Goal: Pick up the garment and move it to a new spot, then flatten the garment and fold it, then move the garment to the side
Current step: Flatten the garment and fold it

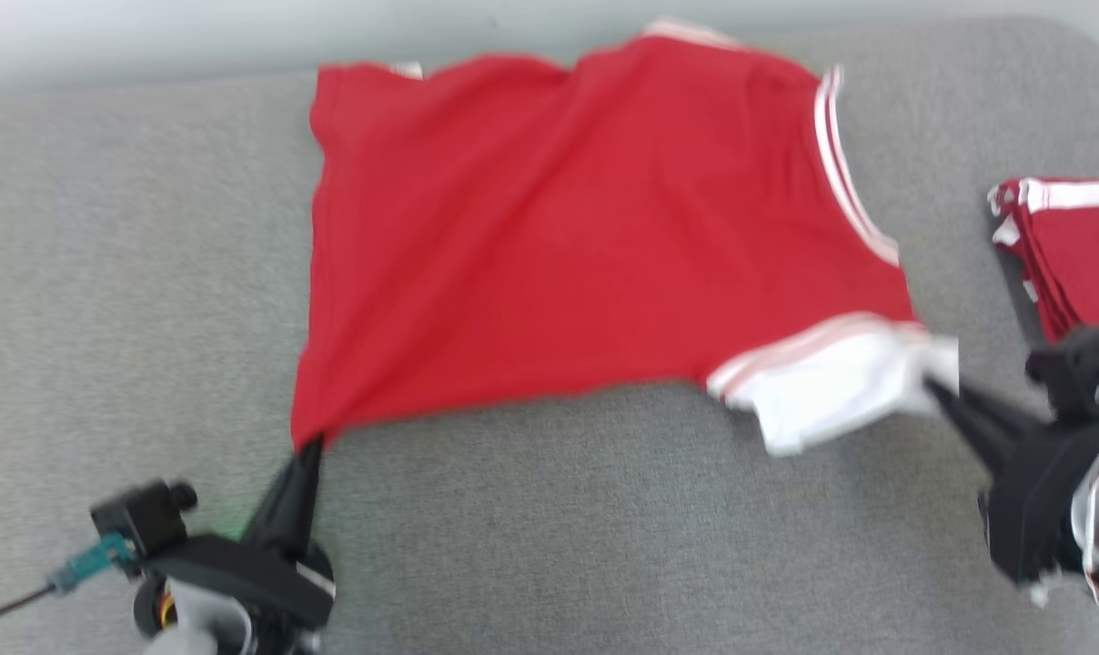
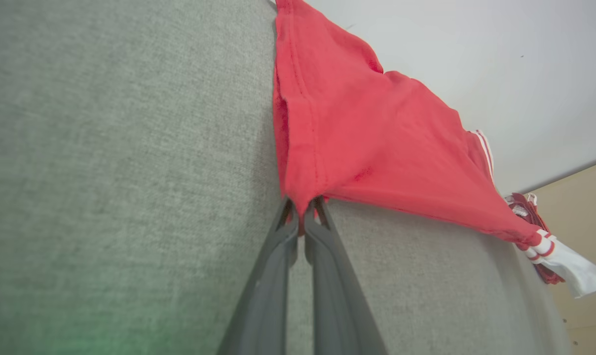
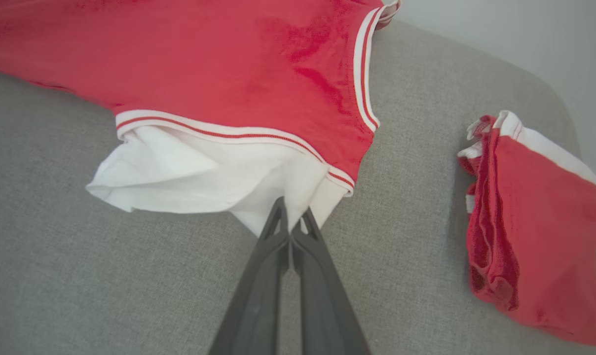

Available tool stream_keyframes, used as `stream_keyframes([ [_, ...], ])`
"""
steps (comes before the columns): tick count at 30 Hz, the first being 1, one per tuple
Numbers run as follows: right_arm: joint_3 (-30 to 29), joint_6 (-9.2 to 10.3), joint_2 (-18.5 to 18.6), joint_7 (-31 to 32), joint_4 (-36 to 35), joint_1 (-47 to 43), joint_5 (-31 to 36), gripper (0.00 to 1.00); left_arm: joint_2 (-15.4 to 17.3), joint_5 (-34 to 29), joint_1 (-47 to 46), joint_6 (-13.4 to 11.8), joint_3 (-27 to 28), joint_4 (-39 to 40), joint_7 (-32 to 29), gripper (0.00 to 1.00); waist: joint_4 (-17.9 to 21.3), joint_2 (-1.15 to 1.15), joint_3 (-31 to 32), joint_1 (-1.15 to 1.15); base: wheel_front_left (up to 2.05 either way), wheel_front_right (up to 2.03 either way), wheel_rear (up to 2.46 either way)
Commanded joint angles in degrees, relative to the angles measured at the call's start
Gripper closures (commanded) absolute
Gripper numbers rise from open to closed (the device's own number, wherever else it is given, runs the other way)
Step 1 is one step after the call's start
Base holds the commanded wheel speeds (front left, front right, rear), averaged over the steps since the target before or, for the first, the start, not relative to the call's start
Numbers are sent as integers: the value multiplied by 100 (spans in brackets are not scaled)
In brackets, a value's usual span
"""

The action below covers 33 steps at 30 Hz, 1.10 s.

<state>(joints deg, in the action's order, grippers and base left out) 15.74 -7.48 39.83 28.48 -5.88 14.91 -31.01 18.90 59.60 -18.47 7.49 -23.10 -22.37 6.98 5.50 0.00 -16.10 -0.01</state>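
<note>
The garment [image 1: 568,227] lay spread at the far edge of the surface [image 1: 513,528], left hand [image 1: 311,446] clenched on its near red corner, right hand [image 1: 932,387] on its white sleeve [image 1: 831,391]; flattening appeared under way, with folding and side placement outstanding.

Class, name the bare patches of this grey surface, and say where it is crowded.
Bare: the grey surface left of the red garment, and in front of it between left gripper and right gripper. Crowded: right, by the folded red pile.
</note>
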Motion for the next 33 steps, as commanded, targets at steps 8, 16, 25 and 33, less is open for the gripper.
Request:
stream_keyframes([
  [8,-679,1,-236,1160,-659,-1036,-259,100,214,-163,669,-204,-189,29,-145,100,-178,0,491,1,0,0,0],
  [16,-1146,1,-583,2346,-1018,-1937,-490,100,426,-220,1128,-514,-335,324,-413,100,-184,0,600,1,0,0,0],
  [25,-1640,1,-893,3108,-1310,-2489,-491,100,793,-383,1615,-1005,-600,777,-1004,100,-181,0,568,1,0,0,0],
  [33,-1815,1,-1026,2951,-1617,-2550,-436,100,895,-315,1839,-1214,-542,1577,-1050,100,-212,0,511,1,0,0,0],
])
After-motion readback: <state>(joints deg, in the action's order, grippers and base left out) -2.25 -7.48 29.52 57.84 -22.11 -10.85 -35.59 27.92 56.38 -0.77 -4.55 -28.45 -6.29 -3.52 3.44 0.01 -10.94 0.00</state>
